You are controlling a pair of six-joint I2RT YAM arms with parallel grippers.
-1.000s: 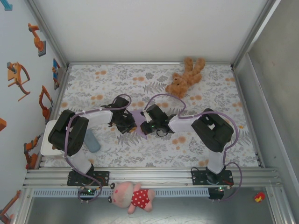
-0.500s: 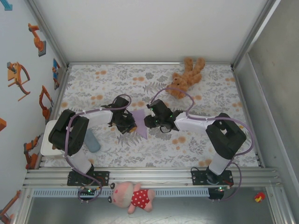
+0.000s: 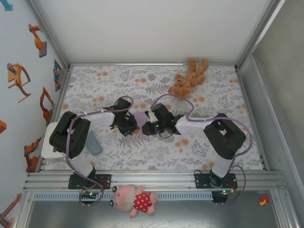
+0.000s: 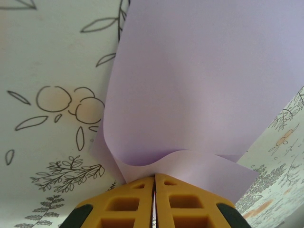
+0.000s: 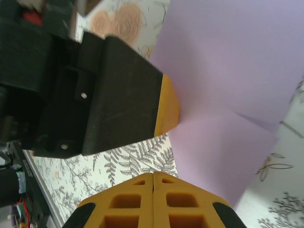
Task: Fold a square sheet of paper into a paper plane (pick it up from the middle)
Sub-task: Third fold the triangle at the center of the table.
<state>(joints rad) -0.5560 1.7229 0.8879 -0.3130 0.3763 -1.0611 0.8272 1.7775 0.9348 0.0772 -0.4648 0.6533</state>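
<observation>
My left gripper [image 4: 154,177] pinches the curled thin pale lilac square sheet of paper [image 4: 199,85], heading unclear; my right gripper [image 5: 153,175] is closed beside it.

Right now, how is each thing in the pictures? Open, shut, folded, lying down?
Paper, bent and partly folded, not a plane yet.
Left gripper, jaws shut on the paper.
Right gripper, jaws shut, beside the paper.
Teddy, lying down, untouched.
Pig, lying down.
</observation>
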